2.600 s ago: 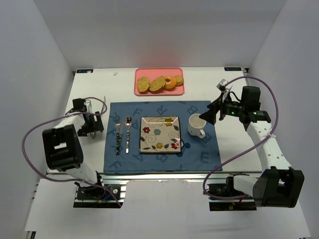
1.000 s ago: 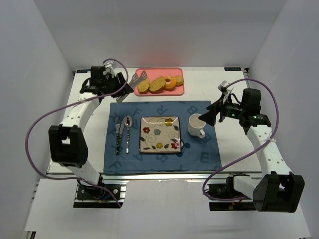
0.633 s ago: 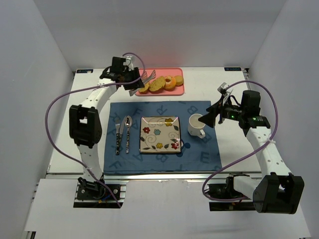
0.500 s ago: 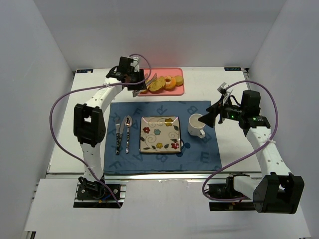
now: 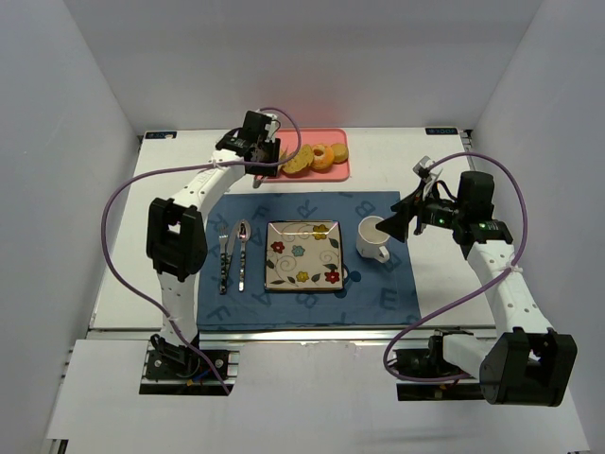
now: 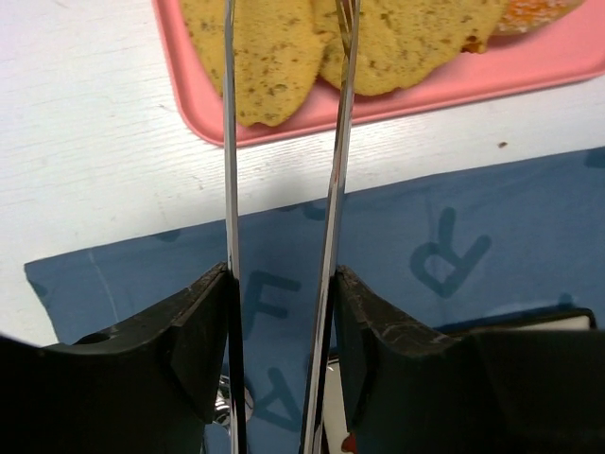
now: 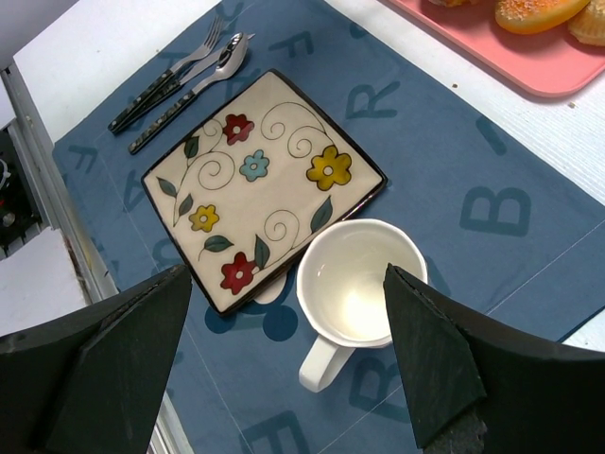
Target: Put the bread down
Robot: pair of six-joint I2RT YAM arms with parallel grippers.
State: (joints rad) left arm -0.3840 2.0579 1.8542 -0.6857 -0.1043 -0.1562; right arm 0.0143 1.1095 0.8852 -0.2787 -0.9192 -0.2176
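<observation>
From above, the white table (image 5: pixel 444 284) carries a blue lettered placemat (image 5: pixel 378 293), and behind that a pink tray (image 5: pixel 304 177) on which the bread (image 5: pixel 301 161) lies in a row with two round rolls (image 5: pixel 330 154) to its right. The top view hides the row's left end under the left gripper (image 5: pixel 260 161). Only the left wrist camera shows that end slice (image 6: pixel 265 57), flat in the tray's near-left corner and overlapped by its neighbour (image 6: pixel 406 43). On the placemat sit a flowered square plate (image 5: pixel 302 253), a white mug (image 5: pixel 372 238) just to its right, and a fork (image 5: pixel 224 260) and spoon (image 5: pixel 243 255) to its left. The right gripper (image 7: pixel 284 274) hangs spread wide above the mug, grasping nothing; its camera shows the mug empty. The left fingers (image 6: pixel 203 340) are clenched on thin metal tongs (image 6: pixel 230 189), whose two arms reach over the end slice; whether they touch it I cannot tell
</observation>
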